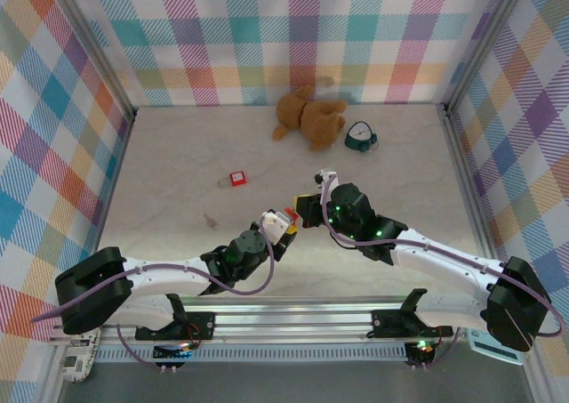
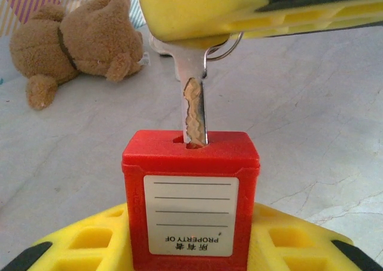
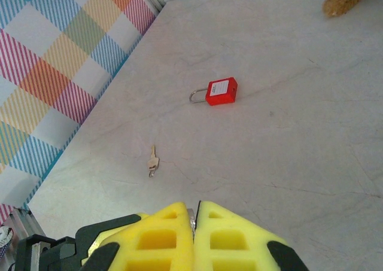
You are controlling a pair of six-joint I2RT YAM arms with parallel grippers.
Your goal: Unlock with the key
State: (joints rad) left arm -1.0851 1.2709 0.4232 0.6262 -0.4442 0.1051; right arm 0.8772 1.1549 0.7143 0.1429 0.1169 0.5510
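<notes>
- Left hand point(image 1: 277, 227), partly closed, clamps the red padlock point(image 2: 190, 199) between its yellow fingers point(image 2: 90, 241), over the near middle of the tabletop point(image 1: 178, 172).
- The key point(image 2: 194, 112) has its blade tip in the padlock's keyhole.
- Right hand point(image 3: 195, 223), closed tight just beside the left, pinches the key's head.

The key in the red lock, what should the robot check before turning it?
1. Tip of the key inside the held padlock: ok.
2. Grip of the right gripper on the key's head: ok.
3. Clamp of the left gripper on the held padlock: ok.
4. The key pushed fully home: not yet; much blade shows.
5. The shackle free to pop: cannot tell, hidden.
6. The spare padlock and loose key lying well away: ok.
</notes>
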